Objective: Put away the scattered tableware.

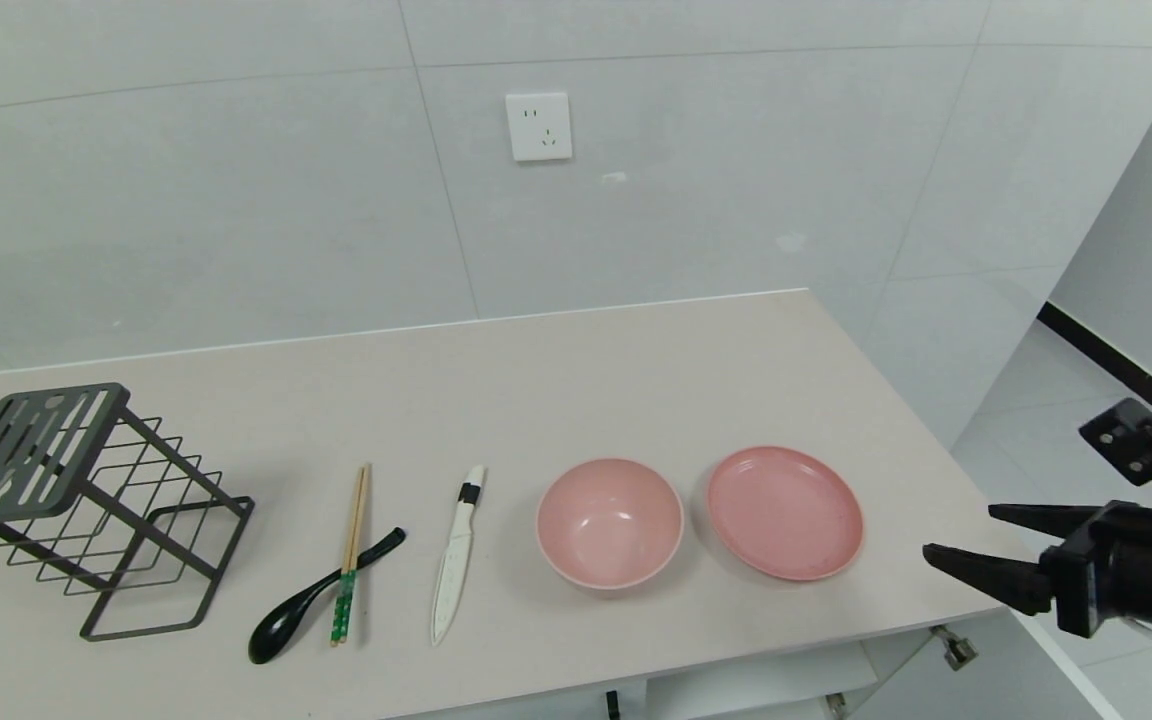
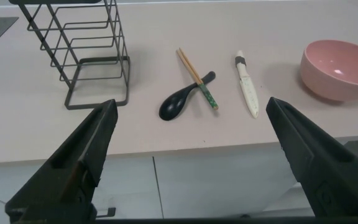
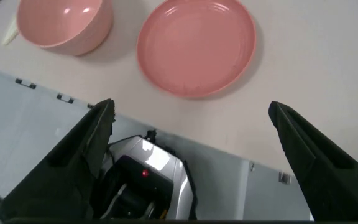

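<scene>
The tableware is lying in a row on the desk (image 1: pixel 636 380): a black spoon (image 1: pixel 281 622) with chopsticks (image 1: pixel 353 530) crossing its handle, a white knife (image 1: pixel 456 565), a pink bowl (image 1: pixel 609 522) and, just beside it, a pink plate (image 1: pixel 784 512). A wire rack (image 1: pixel 86 500) is standing at the left end. The right gripper (image 1: pixel 958 531) is hovering off the desk's right front corner near the plate, fingers spread and holding nothing. The left gripper (image 2: pixel 191 102) is hanging before the front edge, fingers likewise released.
</scene>
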Robot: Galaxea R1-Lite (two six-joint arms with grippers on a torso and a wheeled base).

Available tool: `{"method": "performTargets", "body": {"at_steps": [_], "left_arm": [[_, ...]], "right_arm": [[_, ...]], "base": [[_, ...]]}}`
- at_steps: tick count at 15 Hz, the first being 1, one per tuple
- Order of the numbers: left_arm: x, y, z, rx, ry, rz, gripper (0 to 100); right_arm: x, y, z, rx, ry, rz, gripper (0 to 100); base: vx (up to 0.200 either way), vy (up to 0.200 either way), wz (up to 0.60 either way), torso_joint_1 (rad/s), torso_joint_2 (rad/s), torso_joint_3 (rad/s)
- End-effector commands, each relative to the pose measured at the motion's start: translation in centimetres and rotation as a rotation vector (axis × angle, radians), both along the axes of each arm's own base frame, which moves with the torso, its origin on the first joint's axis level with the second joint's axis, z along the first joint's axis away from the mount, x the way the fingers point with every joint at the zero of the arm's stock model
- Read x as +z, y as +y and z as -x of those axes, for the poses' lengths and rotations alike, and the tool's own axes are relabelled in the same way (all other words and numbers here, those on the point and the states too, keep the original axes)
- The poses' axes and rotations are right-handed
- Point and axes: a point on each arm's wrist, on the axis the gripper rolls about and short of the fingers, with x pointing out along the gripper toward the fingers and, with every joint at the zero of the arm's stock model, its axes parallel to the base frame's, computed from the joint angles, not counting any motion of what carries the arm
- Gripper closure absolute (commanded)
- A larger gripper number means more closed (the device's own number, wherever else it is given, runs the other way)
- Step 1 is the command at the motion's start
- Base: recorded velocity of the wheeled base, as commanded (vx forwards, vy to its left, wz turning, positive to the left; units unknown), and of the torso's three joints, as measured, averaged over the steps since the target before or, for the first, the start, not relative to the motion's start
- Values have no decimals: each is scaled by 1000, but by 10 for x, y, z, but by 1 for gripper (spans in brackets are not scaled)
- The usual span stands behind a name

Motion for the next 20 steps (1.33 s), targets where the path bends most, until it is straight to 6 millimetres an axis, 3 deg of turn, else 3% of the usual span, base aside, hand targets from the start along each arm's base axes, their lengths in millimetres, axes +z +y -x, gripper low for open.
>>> {"method": "performTargets", "body": {"at_steps": [1, 8, 13, 16, 20], "left_arm": [[0, 0, 0, 0, 1, 0, 0], [0, 0, 0, 0, 1, 0, 0], [0, 0, 0, 1, 1, 0, 0], [0, 0, 0, 0, 1, 0, 0], [0, 0, 0, 1, 1, 0, 0]], "right_arm": [[-21, 6, -43, -3, 64, 7, 0], [-41, 13, -98, -3, 79, 18, 0], [-69, 16, -123, -11, 84, 36, 0], [-76, 18, -144, -14, 67, 35, 0], [-88, 20, -156, -9, 67, 35, 0]], "base": [[0, 0, 0, 0, 0, 0], [0, 0, 0, 0, 0, 0], [0, 0, 0, 0, 0, 0], [0, 0, 0, 0, 0, 0], [0, 0, 0, 0, 0, 0]]}}
